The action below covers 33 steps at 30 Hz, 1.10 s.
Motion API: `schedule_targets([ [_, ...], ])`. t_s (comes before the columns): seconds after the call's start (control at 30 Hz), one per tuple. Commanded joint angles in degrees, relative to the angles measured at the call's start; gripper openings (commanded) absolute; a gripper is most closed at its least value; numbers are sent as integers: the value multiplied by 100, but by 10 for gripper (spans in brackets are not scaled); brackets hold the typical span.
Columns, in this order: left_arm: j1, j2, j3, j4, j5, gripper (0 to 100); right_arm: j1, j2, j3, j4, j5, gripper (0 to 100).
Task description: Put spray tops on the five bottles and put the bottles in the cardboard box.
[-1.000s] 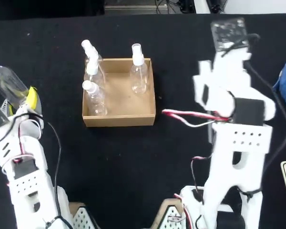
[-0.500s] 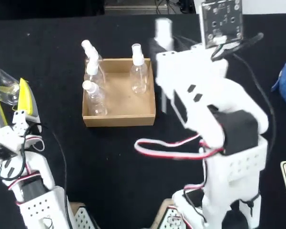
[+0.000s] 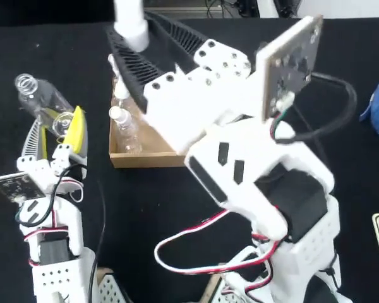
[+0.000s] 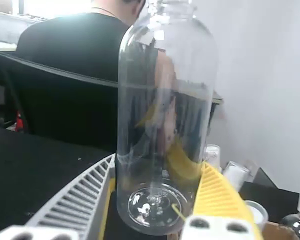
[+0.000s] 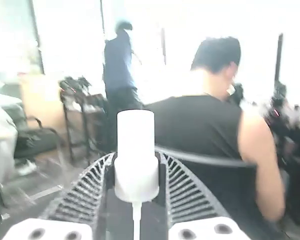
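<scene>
Left gripper (image 3: pixel 58 121) — bottle (image 3: pixel 42 97); right gripper (image 3: pixel 134 36) — spray top (image 3: pixel 130 19)

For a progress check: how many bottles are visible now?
4 for sure: an open bottle in the left jaws, three topped bottles along the left side of the box. The right arm covers most of the box, so more may be hidden.

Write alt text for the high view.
The right gripper holds a spray top raised near the box, where capped bottles stand. The left gripper holds an uncapped bottle beside the box.
</scene>
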Motion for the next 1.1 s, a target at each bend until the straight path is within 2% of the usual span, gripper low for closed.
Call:
schedule_targets([
  [0.0,136,-123,101,26,-9,30,-308,-242,-242,-651,0,11],
  [0.23,136,-132,101,18,-9,31,-756,224,-242,-1538,26,11],
  [0.33,84,-123,101,-79,-44,31,-774,620,-295,-1855,396,11],
  [0.57,154,-123,101,-167,-1231,30,-976,1402,-295,-2743,563,11],
  [0.63,145,-123,101,-176,-1213,30,-1090,1604,-303,-2822,633,11],
  [0.8,145,-123,101,-176,-1222,30,-1363,2026,-514,-2866,1459,11],
  [1.07,145,-123,101,-141,-1222,30,-1363,2668,-989,-3499,1530,10],
])
